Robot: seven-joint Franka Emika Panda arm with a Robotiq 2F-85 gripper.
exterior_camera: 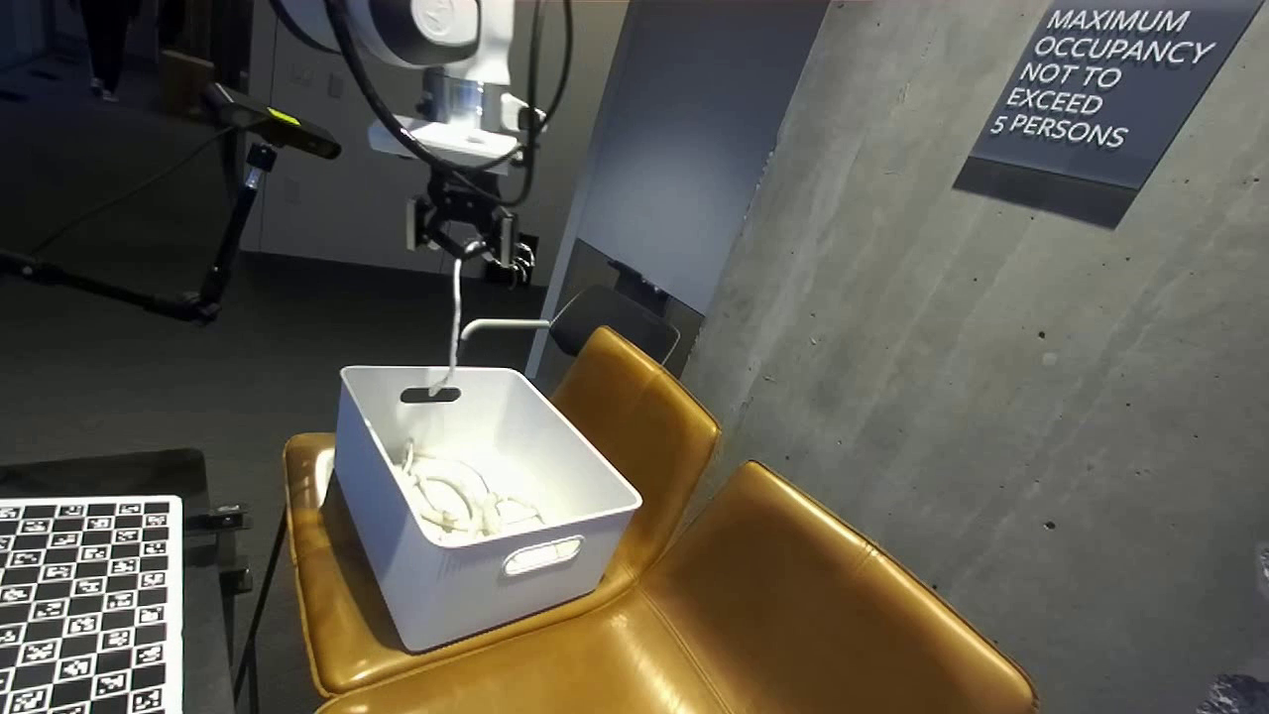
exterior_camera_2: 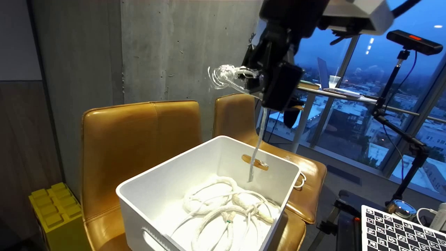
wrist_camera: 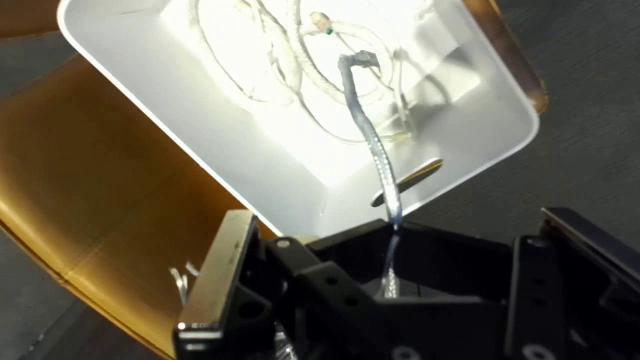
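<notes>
While coiled cables point(exterior_camera_2: 223, 208) are already lying in the white bin point(exterior_camera_2: 188, 174), one braided cable point(wrist_camera: 371, 135) is dangling, seemingly snagged, from the wide-spread tool point(exterior_camera: 460, 248).

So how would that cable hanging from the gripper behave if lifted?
The cable is probably floppy, given its bends. It might snag, since it runs between parts of the gripper. Its lower end may swing, dangling over or inside the white bin.
</notes>
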